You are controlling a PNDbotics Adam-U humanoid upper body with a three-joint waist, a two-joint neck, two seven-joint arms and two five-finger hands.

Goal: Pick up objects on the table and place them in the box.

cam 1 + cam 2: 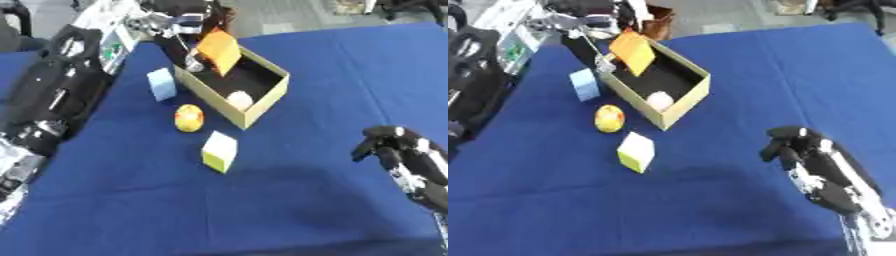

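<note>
An open cardboard box (pixel 267 102) stands on the blue table, with a white ball (pixel 240 100) inside it. My left hand (pixel 173 31) reaches in from the upper left and is shut on a tilted orange block (pixel 219 50), held over the box's far corner. A light blue block (pixel 162 84) stands just left of the box. A yellow-orange round thing (pixel 189 118) lies in front of it, and a pale yellow block (pixel 220 151) lies nearer to me. My right hand (pixel 802 147) hovers at the lower right with relaxed, bent fingers and holds nothing.
The blue cloth (pixel 289 200) covers the table. My left arm (pixel 61 85) lies along the table's left edge. Grey floor and dark equipment (pixel 411 6) show beyond the far edge.
</note>
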